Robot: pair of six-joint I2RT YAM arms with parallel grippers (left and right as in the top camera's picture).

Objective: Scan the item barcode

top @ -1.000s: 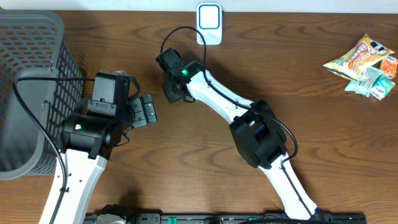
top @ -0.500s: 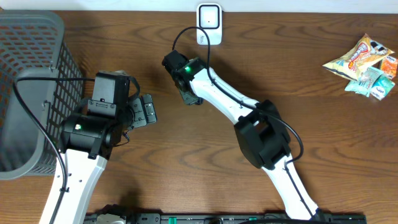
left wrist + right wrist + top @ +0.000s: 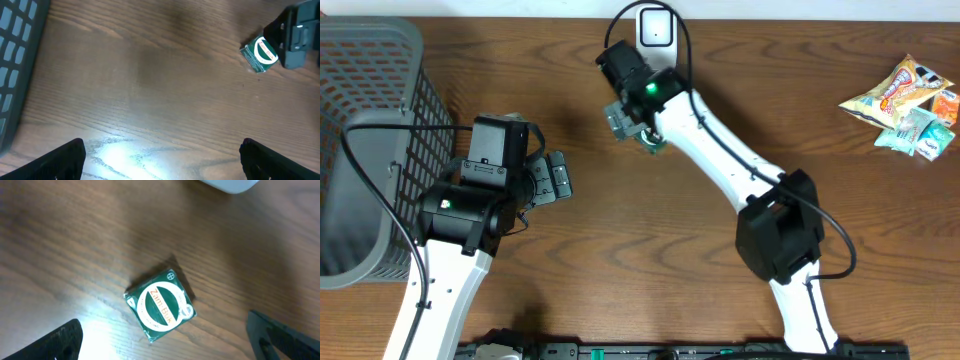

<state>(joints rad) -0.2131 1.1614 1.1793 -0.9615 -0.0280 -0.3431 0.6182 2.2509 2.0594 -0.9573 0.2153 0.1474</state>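
change: right tool (image 3: pixel 630 125) was pressed together half a second ago, now spread wide; its arm has swung up-frame toward the scanner (image 3: pixel 657 30)
item: small green box (image 3: pixel 160 307) lies free on the surface (image 3: pixel 620 250), mid-frame in the right wrist view, nothing touching it
item place: just below the scanner, top centre of the overhead
meaning: I read this as the empty tool opening. The box is not being carried, so either the scan pass is over or I need a fresh pick. Can't tell which
left tool: (image 3: pixel 162 165) spread, holding nothing, parked left of centre over bare wood, unchanged over the last second
right wrist only: round logo face up, no barcode I can make out on that face; white scanner edge at the top right of the frame
overhead only: box mostly hidden under the right tool; grey basket (image 3: pixel 380 60) at the far left, snack packets (image 3: pixel 905 105) at the upper right, well apart from the action
left wrist only: box at the upper right, lying flat on the surface, with the dark body of the right tool just beside it
risk: if the code sits on a side or the underside, I'd have to turn the box before presenting it
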